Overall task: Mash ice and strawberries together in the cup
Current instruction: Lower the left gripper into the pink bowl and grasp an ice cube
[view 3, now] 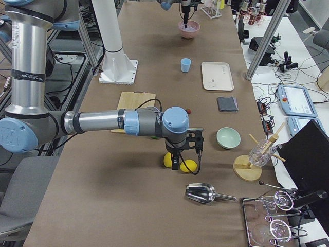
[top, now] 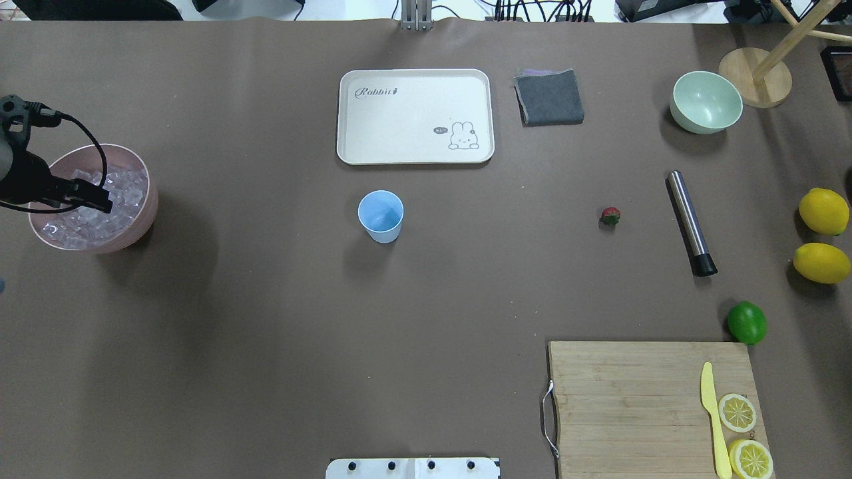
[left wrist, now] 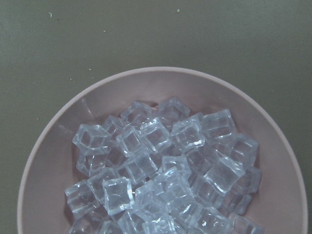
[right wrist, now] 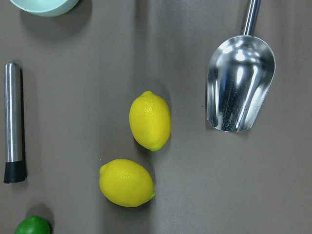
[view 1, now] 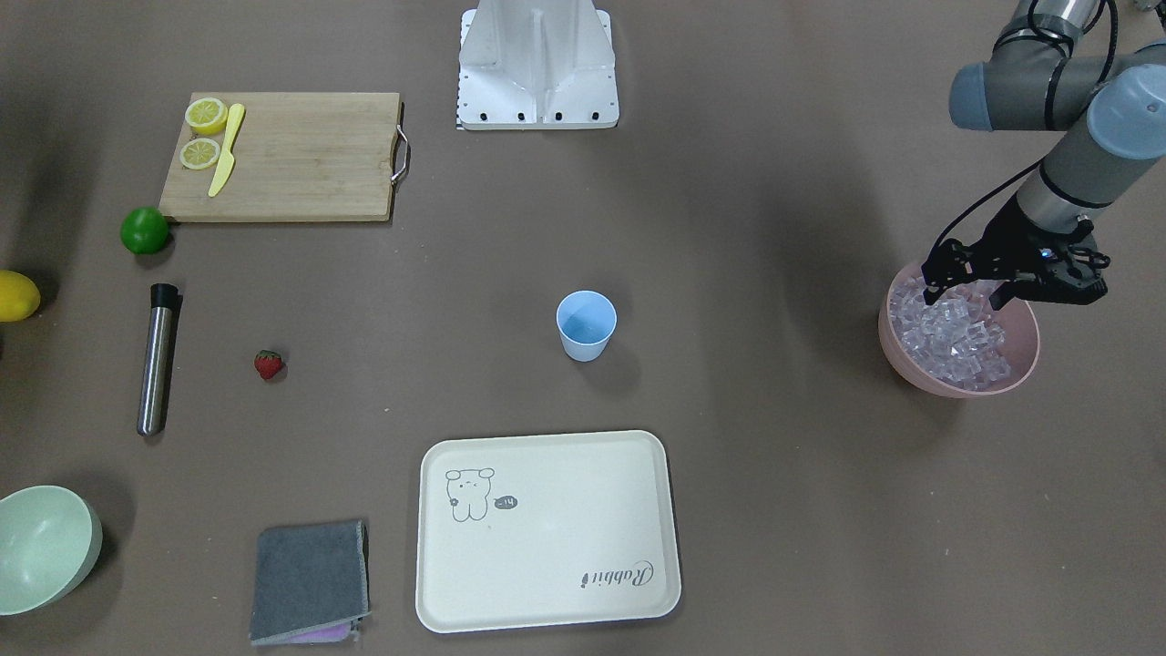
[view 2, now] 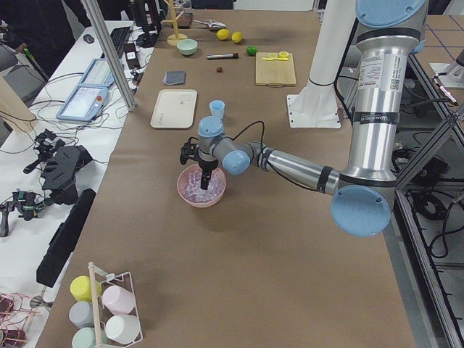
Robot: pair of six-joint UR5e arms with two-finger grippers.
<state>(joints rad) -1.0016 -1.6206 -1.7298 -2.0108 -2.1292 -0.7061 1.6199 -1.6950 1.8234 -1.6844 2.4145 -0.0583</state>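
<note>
Left end effector [view 1: 966, 296] spread wide, tips just above the ice [view 1: 956, 346] heaped in the pink bowl [view 1: 1022, 342]; target lies straight below. Cup [view 1: 586, 325] well apart from bowl, strawberry [view 1: 268, 364] farther beyond.

The ice [top: 124, 193] lies in a bowl [top: 144, 219] at the left of the counter [top: 266, 332]. The cup [top: 381, 216] stands in the middle, with 1 strawberry [top: 610, 215] to its right.
</note>
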